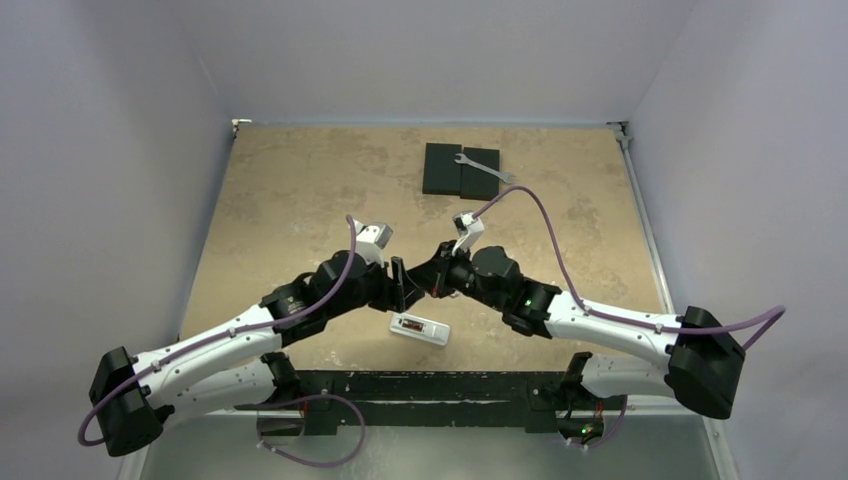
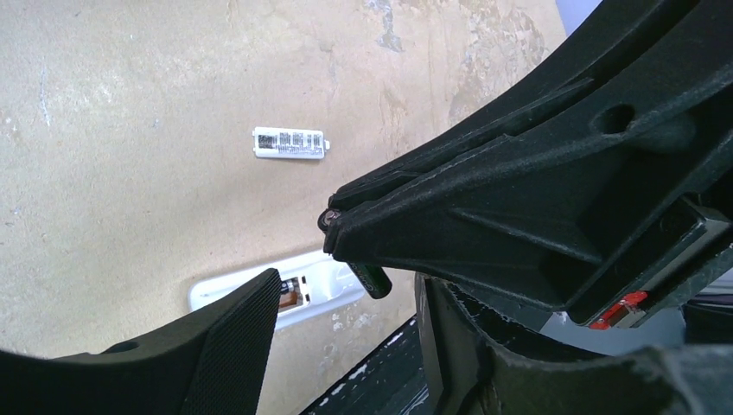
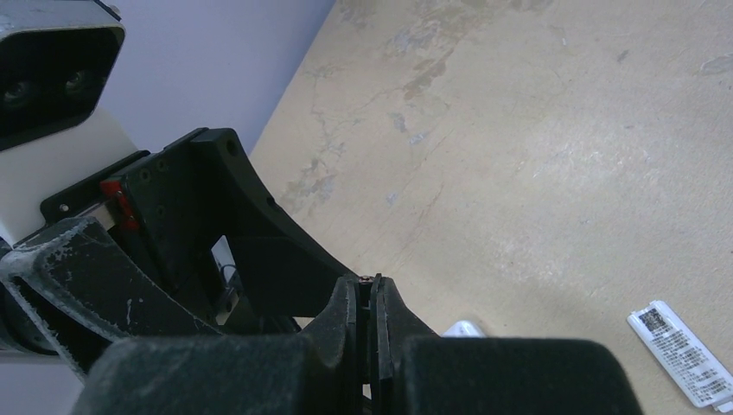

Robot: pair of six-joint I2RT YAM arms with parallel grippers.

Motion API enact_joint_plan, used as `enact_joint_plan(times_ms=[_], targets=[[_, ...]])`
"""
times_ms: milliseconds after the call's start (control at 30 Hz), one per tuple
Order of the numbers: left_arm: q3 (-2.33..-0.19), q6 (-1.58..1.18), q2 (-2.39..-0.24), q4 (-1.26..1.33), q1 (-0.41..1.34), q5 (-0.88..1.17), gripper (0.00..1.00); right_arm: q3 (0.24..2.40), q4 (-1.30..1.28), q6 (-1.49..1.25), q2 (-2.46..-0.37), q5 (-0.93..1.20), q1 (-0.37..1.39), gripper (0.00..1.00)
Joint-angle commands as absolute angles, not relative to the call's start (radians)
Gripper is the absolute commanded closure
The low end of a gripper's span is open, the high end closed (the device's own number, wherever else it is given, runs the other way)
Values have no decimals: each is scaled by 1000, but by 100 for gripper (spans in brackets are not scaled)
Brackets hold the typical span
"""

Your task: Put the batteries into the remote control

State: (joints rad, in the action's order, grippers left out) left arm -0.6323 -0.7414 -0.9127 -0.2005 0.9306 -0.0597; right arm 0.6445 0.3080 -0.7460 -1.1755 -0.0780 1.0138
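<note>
Gripping a battery (image 2: 373, 279), the right fingers (image 2: 449, 203) are hovering at the remote's (image 1: 419, 329) 12 o'clock, near the tabletop's (image 1: 290, 200) middle, left fingers (image 2: 229, 337) open; squaring it to the recess (image 2: 298, 292) first is looking wise.

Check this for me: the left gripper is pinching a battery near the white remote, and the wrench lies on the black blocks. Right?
Not quite: the right gripper pinches the battery, as the left wrist view shows; the left gripper stands open and empty. The rest holds: the battery is near the white remote, and the wrench lies on the black blocks.
</note>
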Motion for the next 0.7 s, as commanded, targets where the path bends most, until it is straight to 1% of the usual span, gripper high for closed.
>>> enact_joint_plan(times_ms=[0, 100, 267, 400, 533, 667], targets=[[-677, -753, -892, -110, 925, -95, 42, 630, 334, -761, -1157, -27, 1026, 100], [-672, -758, -896, -101, 925, -92, 42, 629, 339, -761, -1159, -22, 1026, 100], [-670, -761, -914, -80, 925, -76, 46, 627, 336, -758, -1158, -32, 1026, 100], [-669, -762, -923, -62, 925, -63, 52, 620, 344, -759, -1157, -31, 1026, 100], [-677, -764, -931, -50, 925, -48, 61, 615, 348, -760, -1151, -33, 1026, 100], [-678, -761, -937, -40, 925, -47, 66, 616, 350, -756, -1150, -37, 1026, 100]])
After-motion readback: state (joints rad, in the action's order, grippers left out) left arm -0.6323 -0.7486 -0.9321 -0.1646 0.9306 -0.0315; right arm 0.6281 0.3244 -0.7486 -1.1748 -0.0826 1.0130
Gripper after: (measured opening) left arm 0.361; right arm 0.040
